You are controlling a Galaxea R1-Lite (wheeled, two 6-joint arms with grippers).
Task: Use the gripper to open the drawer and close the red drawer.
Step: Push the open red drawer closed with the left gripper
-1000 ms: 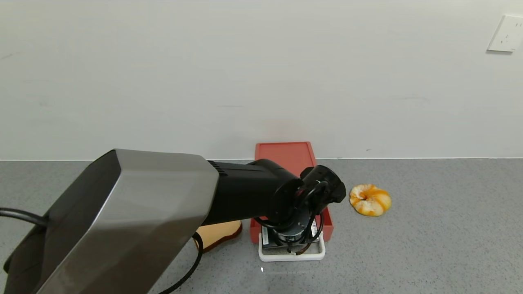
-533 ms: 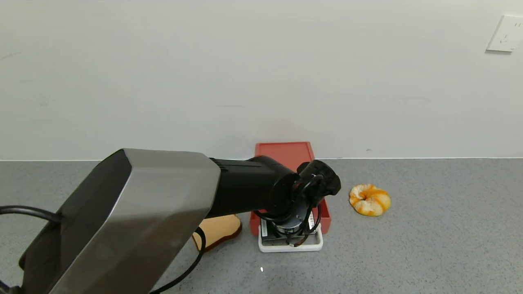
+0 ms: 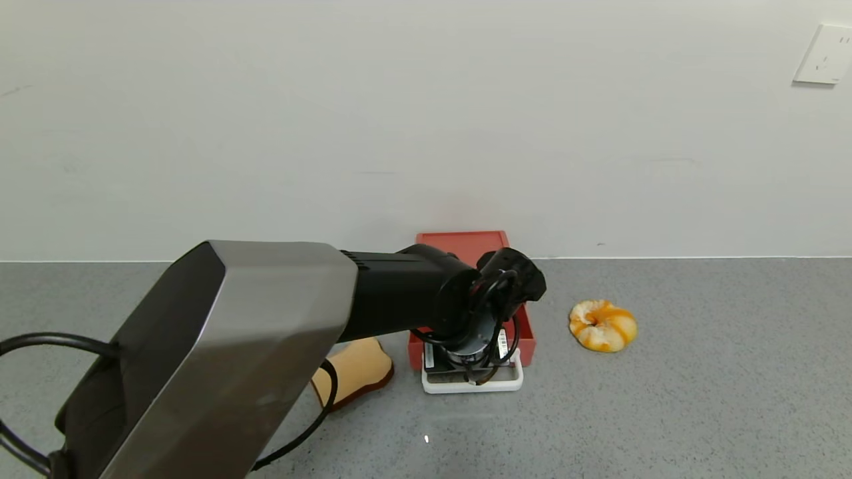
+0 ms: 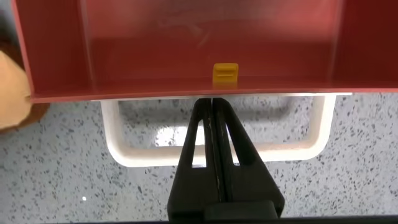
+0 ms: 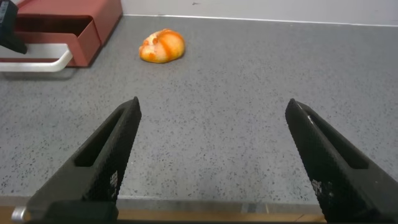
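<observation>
The red drawer (image 3: 466,245) sits on the grey counter against the wall, its white loop handle (image 3: 474,386) facing me. My left gripper (image 3: 474,372) hangs over the drawer's front. In the left wrist view its fingers (image 4: 213,102) are shut together, empty, and reach across the handle bar (image 4: 130,152) into the loop. The tips sit at the drawer's front edge (image 4: 186,96). The drawer's open inside (image 4: 186,37) shows, with a small yellow tab (image 4: 225,73). My right gripper (image 5: 211,155) is open and empty over bare counter, out of the head view.
A bread slice (image 3: 356,369) lies just left of the drawer, partly under my left arm. A bread roll (image 3: 602,324) lies to the drawer's right and also shows in the right wrist view (image 5: 162,46). A wall socket (image 3: 824,54) is at the top right.
My left gripper has moved away from me toward the wall. The drawer front and its white handle have gone back with it. The roll and the bread have not moved.
</observation>
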